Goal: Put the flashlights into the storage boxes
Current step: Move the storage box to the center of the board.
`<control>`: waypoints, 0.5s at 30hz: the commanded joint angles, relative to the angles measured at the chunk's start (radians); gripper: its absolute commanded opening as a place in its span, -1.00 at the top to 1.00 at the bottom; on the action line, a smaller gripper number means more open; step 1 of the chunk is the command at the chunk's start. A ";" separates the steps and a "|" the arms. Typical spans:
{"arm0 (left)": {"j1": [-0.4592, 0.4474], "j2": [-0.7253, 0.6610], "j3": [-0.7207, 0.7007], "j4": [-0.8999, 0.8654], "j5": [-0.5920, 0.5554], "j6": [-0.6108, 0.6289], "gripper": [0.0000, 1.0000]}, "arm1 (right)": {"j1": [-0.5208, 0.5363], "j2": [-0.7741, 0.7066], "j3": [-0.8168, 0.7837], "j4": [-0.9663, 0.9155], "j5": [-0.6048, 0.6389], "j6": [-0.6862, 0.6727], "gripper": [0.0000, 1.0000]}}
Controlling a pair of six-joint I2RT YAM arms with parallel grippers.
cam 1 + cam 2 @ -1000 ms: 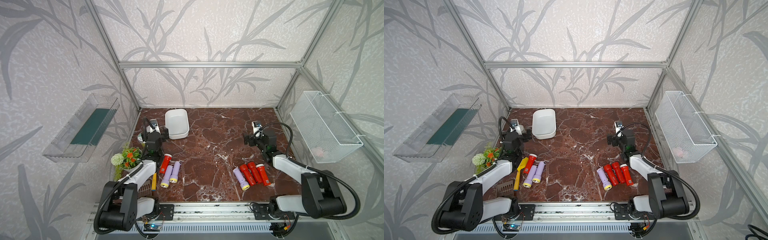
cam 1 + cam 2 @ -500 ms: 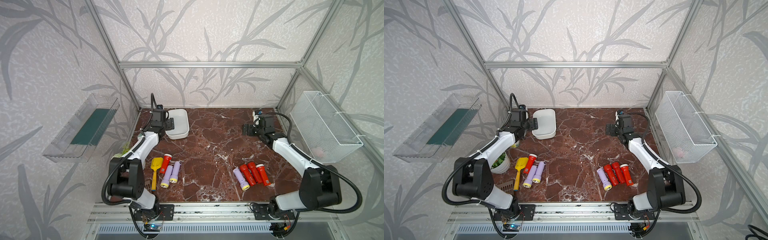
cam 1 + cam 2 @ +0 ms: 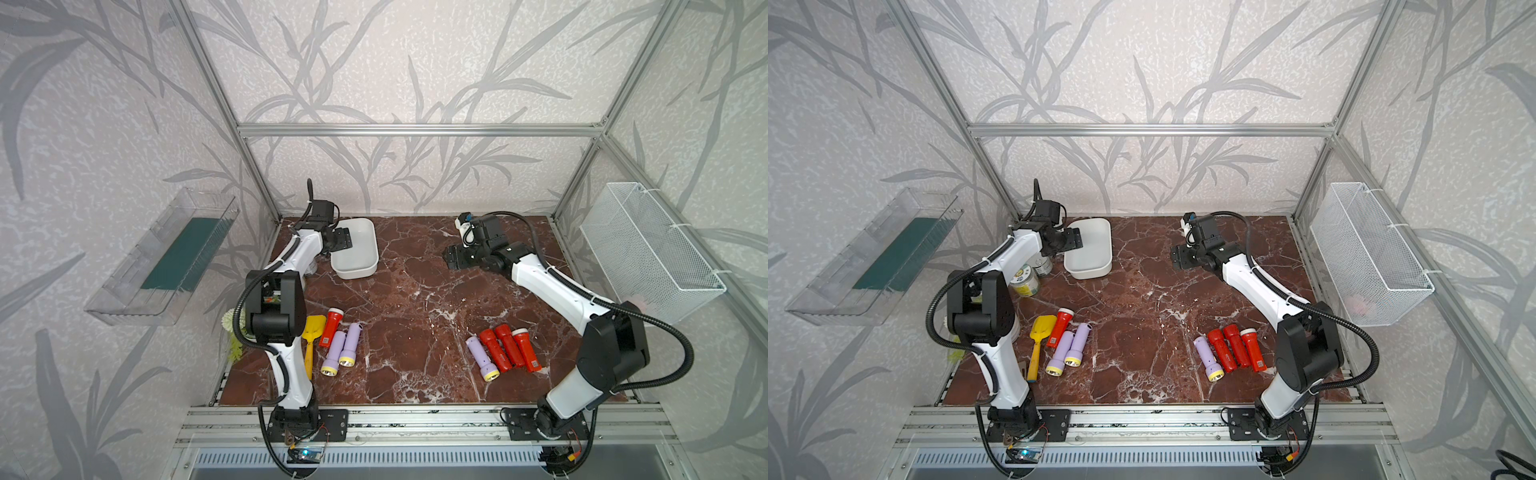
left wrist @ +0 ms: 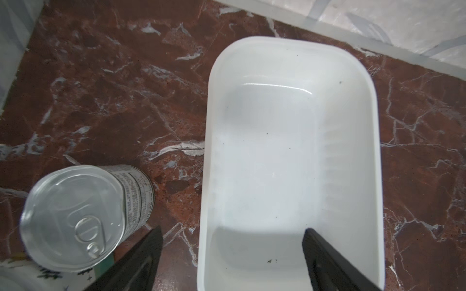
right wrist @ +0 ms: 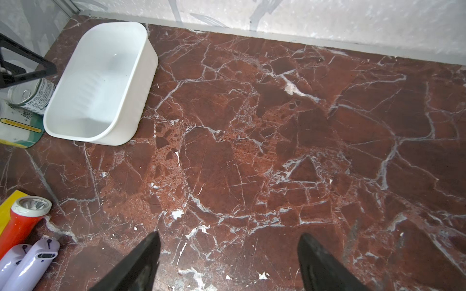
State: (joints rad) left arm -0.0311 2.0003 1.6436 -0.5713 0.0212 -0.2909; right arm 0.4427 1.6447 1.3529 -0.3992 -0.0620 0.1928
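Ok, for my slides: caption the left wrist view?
Open left gripper over the rim of the empty white tub, a tin can standing upright beside it.

I saw pale walls (image 3: 374,62) printed with grey leaf sprays, an aluminium frame (image 3: 415,129) boxing the cell, and a red-brown marble floor (image 3: 415,291) veined white, evenly lit.

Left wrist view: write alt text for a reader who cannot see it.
An empty white tub sits on a red-brown marble table, with the open left gripper straddling one tub wall. A silver pull-tab can stands beside the tub, not touching it.
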 commanded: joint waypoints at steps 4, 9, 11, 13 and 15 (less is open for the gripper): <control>0.014 0.077 0.093 -0.162 0.012 -0.052 -0.79 | 0.013 0.000 0.026 -0.039 -0.043 -0.009 -0.78; 0.015 0.155 0.190 -0.205 0.055 -0.059 -0.68 | 0.014 0.018 0.053 -0.052 -0.076 -0.022 -0.77; 0.016 0.195 0.240 -0.239 0.061 -0.069 -0.58 | 0.014 0.022 0.057 -0.056 -0.094 -0.020 -0.77; 0.016 0.232 0.282 -0.263 0.076 -0.070 -0.35 | 0.014 0.025 0.051 -0.054 -0.103 -0.019 -0.77; 0.015 0.254 0.307 -0.278 0.077 -0.080 0.03 | 0.014 0.025 0.043 -0.055 -0.096 -0.021 -0.77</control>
State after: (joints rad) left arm -0.0181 2.2211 1.9163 -0.7643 0.0799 -0.3466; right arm 0.4526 1.6573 1.3830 -0.4343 -0.1375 0.1856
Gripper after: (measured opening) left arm 0.540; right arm 0.884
